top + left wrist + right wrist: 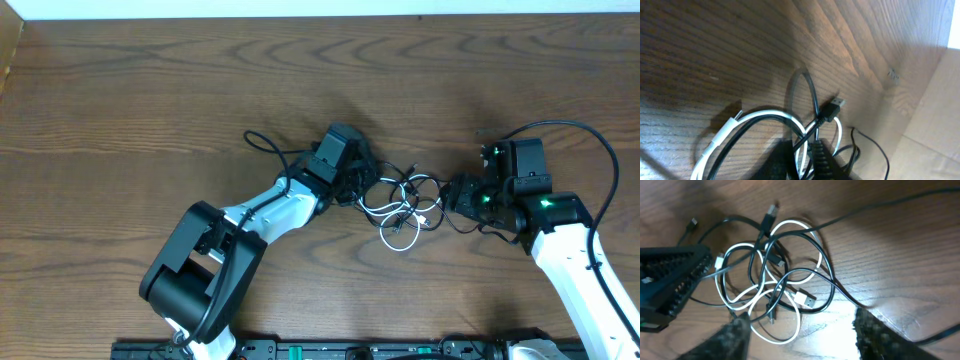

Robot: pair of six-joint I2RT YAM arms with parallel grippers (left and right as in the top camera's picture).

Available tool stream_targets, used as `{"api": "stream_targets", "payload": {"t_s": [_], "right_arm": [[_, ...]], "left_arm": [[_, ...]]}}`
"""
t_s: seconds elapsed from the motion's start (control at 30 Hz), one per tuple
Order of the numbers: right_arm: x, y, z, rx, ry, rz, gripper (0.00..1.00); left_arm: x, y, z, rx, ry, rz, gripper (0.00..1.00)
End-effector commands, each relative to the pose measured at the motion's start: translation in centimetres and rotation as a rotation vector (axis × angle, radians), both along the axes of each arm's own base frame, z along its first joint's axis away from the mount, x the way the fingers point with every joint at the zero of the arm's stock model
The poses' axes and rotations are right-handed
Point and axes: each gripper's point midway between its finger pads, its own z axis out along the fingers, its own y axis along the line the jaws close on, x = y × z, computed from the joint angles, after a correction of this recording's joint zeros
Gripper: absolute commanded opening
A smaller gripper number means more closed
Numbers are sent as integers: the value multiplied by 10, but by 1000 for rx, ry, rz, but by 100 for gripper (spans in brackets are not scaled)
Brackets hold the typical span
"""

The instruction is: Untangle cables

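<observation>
The cables (pixel 405 205) lie knotted on the tabletop (pixel 150 100) between our arms. Our left fingers (pixel 816 159) look clamped on a strand; our right fingers (pixel 734 339) hang spread above the knot. If we pull hard from here, the loops may cinch tighter.

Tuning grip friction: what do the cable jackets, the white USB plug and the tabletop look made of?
Black cable and white cable: smooth plastic or rubber jackets, slight sheen. White USB plug: white plastic body, metal-looking shell. Table: wood or wood-look laminate, visible grain, low gloss; cannot tell which.
</observation>
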Motion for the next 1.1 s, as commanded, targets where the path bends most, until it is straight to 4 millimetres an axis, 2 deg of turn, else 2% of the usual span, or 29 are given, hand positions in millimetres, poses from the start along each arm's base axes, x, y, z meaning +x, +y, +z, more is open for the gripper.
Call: {"api": "stream_targets", "payload": {"t_s": [0.0,0.13,0.2,0.27,0.37,0.47,0.57,0.67,0.8,0.97,1.07], "right_arm": [[0,2,1,2,-5,19,72],[0,0,1,-9,-7,20,76],[1,-1,1,-24,-13,26,76],[2,-5,0,-42,-16,17,76],[3,-9,0,-62,-18,8,76],[2,-9,-1,-71,-19,26,76],[1,-9,-2,-73,-17,31,76],[2,-9,-1,-72,-22,30,77],[5,0,2,-27,-39,52,83],[10,37,21,135,-128,227,84],[13,51,32,183,-193,320,84]], "left_arm": [[11,11,-1,92,-118,-64,8],[15,34,7,201,-224,-194,8],[18,48,21,248,-283,-238,7],[23,63,45,284,-366,-270,7],[30,90,97,312,-484,-253,7],[35,127,153,310,-583,-149,7],[29,160,209,248,-671,-20,8],[12,163,256,121,-762,0,7],[-12,150,299,1,-876,-59,8],[-27,133,318,-140,-890,-124,8],[-33,115,329,-218,-920,-193,7]]}}
